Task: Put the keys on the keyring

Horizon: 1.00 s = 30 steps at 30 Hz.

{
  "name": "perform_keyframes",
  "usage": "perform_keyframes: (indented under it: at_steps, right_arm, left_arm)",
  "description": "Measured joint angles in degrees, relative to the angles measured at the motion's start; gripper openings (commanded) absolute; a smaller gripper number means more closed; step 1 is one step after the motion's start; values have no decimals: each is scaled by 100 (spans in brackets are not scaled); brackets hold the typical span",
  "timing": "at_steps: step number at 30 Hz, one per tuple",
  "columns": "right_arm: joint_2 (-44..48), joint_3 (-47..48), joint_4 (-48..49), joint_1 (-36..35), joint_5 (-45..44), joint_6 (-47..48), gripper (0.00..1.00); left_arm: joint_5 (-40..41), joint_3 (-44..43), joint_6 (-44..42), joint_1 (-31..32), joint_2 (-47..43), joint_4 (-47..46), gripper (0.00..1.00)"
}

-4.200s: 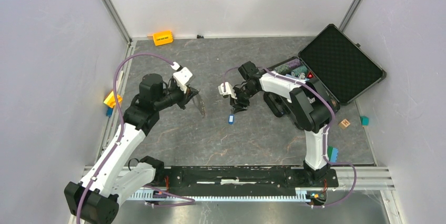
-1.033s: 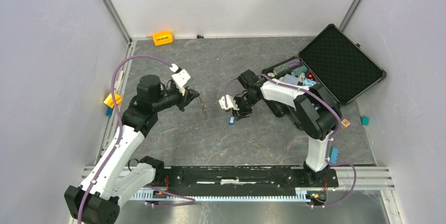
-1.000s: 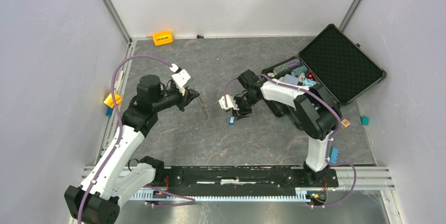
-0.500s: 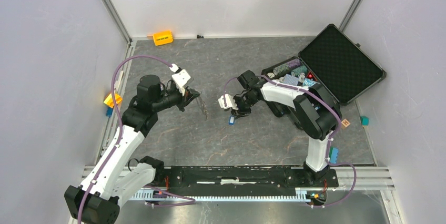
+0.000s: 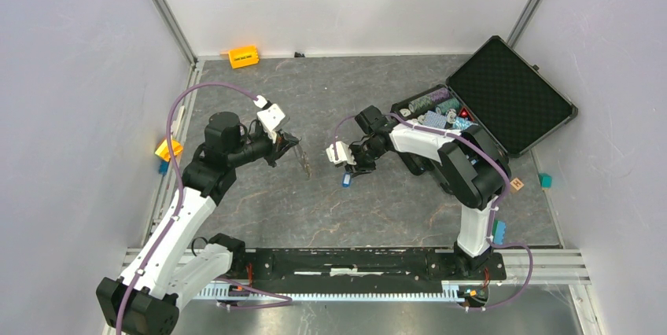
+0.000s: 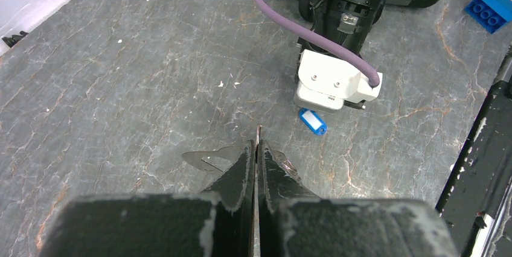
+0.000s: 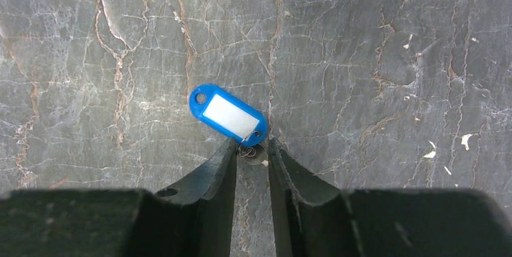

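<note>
From above, the left gripper [image 5: 292, 147] is clenched on a thin dark key [image 5: 303, 162] that hangs down and toward the middle of the table [image 5: 377, 217]. The right gripper [image 5: 351, 168] is bent low over the blue tag [image 5: 345, 180], which lies on the stone just on the near side of it. The right arm is plainly the nearer one; the left, with its key, stands well apart to the left

From the left wrist, the jaws are pressed flat together with only the key's narrow edge [image 6: 258, 133] poking out ahead. The tag [image 6: 313, 120] lies ahead and to the right of that tip, peeping out from under the right wrist's white housing [image 6: 335, 82]

From the right wrist, the tag [image 7: 228, 114] lies slantwise, its long axis running from upper left down to lower right. The small keyring [image 7: 252, 151] sits at that lower right end, the end toward the gripper. The ring lies right between the two fingers [image 7: 220, 166], which stand a little apart, one on either side. Whether they already pinch it or only flank it I cannot tell. My guess is that the pick-up hinges on the jaws meeting across that ring and not on the tag's plastic body
</note>
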State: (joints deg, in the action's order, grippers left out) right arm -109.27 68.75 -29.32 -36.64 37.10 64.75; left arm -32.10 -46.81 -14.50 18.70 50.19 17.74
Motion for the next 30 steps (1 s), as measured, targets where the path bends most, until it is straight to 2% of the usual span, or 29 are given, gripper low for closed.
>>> perform_keyframes:
  at_steps: [30]
  right_arm:
    - [-2, 0, 20, 0, -120, -42, 26]
  left_arm:
    - [-2, 7, 0, 0, 0, 2, 2]
